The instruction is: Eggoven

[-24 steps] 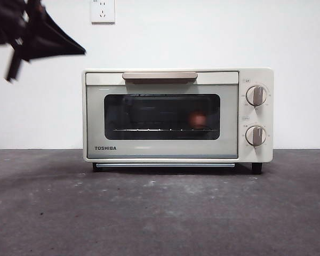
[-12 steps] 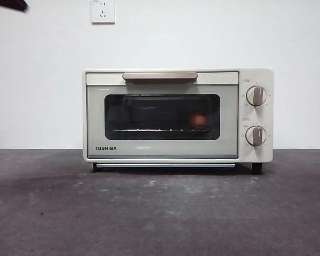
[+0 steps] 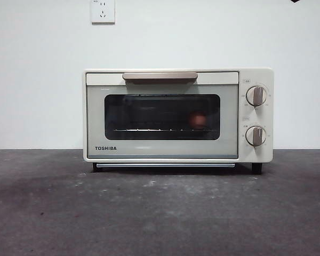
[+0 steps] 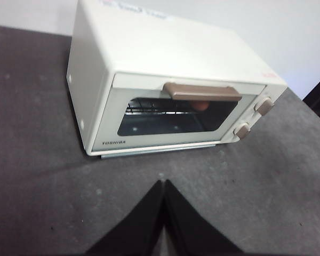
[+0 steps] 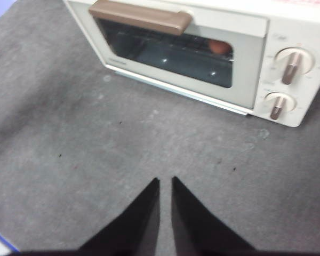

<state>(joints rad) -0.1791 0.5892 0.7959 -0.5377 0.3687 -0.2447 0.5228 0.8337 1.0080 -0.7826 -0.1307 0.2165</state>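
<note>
Egg (image 3: 198, 119) inside shut oven (image 3: 177, 114), on rack.

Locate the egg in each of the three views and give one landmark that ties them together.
Front view: the egg sits on the rack behind the oven window, toward the dial side.
Left wrist view: only a sliver of the egg shows just under the tan handle.
Right wrist view: the egg shows at the window's corner nearest the dials.
Shared landmark: the tan handle, on the closed door above the window.
</note>
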